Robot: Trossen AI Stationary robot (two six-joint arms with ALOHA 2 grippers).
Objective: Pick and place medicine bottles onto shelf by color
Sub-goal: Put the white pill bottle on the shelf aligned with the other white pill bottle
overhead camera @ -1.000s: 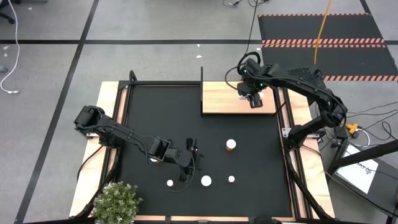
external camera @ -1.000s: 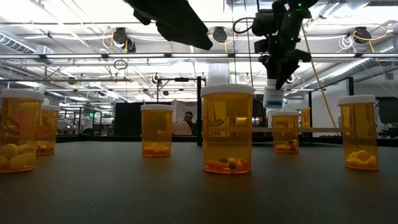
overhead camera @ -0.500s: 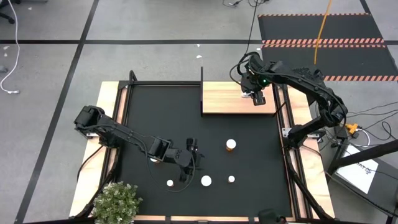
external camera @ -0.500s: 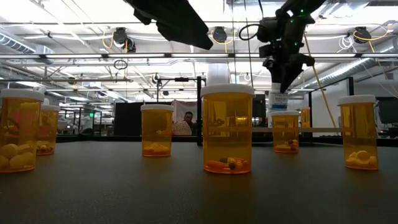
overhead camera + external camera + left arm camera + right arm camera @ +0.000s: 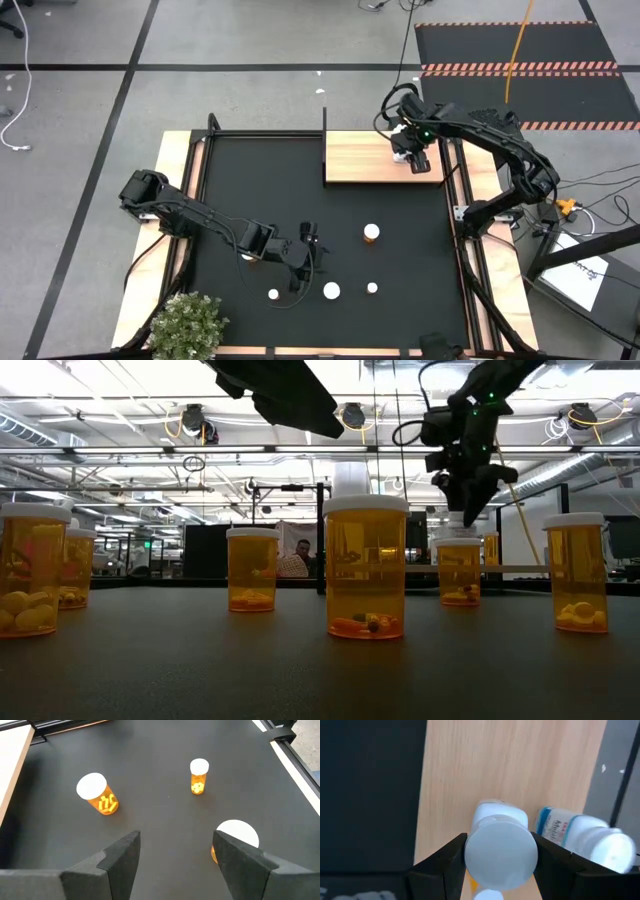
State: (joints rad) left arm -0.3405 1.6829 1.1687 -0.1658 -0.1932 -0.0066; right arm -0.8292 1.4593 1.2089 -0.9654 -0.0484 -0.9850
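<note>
A white bottle (image 5: pixel 501 851) sits between the fingers of the right gripper (image 5: pixel 413 156), which is closed on its cap and body, over the far right end of the shelf (image 5: pixel 360 158). In the right wrist view, a second white bottle (image 5: pixel 582 831) with a blue label stands just beside it on the same wood. Whether the held bottle already rests on the shelf or hangs a little above it, I cannot tell.

The step in hand seems to be the placing of a white bottle next to the other white one. The next move probably calls for a straight lowering until the base sits flat, then an opening of the fingers wide enough not to drag the cap, and care not to knock the neighbour.

Well away from the shelf, near the front of the black mat (image 5: pixel 260 180), the left gripper (image 5: pixel 305 262) hovers open and empty. Ahead of it stand three orange bottles (image 5: pixel 99 795), none of them touched.
</note>
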